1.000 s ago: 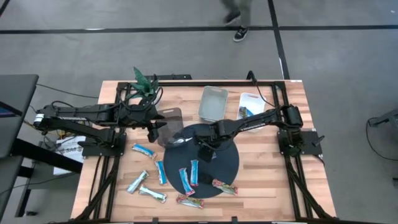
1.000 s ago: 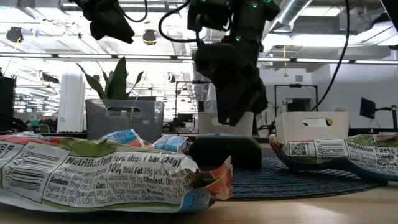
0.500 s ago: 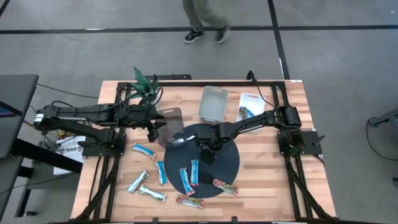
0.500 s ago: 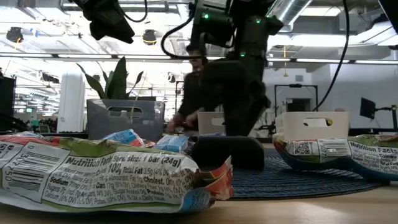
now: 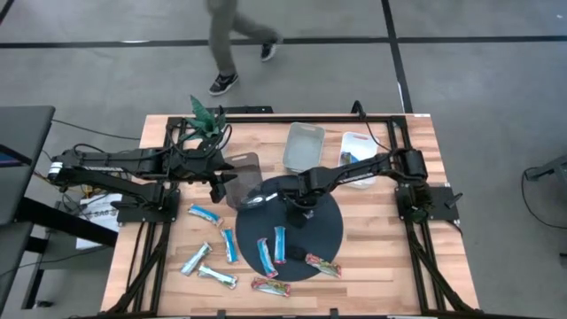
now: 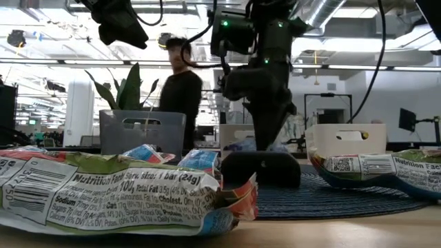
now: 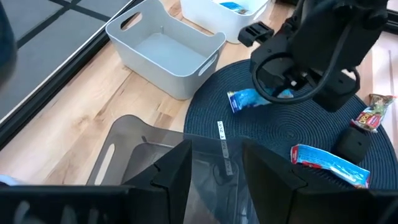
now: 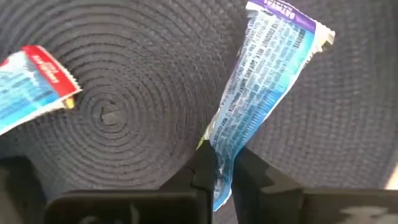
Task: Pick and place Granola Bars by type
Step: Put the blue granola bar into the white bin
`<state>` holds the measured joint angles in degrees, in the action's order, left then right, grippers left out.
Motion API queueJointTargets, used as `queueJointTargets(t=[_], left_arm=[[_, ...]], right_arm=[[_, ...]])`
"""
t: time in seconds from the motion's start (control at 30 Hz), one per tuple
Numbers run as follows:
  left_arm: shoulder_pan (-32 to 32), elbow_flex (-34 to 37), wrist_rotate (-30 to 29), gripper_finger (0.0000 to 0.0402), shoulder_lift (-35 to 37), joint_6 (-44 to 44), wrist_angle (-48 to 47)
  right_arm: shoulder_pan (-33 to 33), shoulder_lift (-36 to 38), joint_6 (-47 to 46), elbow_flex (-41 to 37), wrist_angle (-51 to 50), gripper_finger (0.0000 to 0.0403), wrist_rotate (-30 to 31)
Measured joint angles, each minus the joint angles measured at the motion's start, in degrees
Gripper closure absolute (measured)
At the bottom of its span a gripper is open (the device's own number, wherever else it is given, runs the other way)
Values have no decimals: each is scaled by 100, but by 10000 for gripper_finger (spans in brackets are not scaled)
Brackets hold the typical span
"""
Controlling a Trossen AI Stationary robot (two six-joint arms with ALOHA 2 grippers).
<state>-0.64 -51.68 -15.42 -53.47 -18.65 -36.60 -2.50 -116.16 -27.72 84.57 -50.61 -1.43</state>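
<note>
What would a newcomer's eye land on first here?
The right gripper over the middle of the round dark mat, its jaws shut on a blue granola bar that still lies on the weave. Next, the loose bars scattered on the wooden table by the mat's left edge and along the front, and the person walking past on the floor beyond the table. The left gripper waits over a smoky translucent bin.

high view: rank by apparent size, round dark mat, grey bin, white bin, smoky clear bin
1. Round dark mat, clearly largest.
2. Grey bin.
3/4. Smoky clear bin and white bin: too close to rank, since the arms cover part of each.
</note>
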Motion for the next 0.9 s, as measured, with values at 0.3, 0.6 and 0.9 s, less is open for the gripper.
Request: queueJointTargets(t=[0.3,0.6,0.9], left_arm=[[0,0,2,268,-2,15,-2],[-1,2,2,267,-4,32,-9],[-2,2,3,267,-4,13,2]], right_arm=[[96,737,573,411,-845,392,292],[139,2432,576,18,-1546,397,735],[302,4285,-295,-1499,-1639,401,754]])
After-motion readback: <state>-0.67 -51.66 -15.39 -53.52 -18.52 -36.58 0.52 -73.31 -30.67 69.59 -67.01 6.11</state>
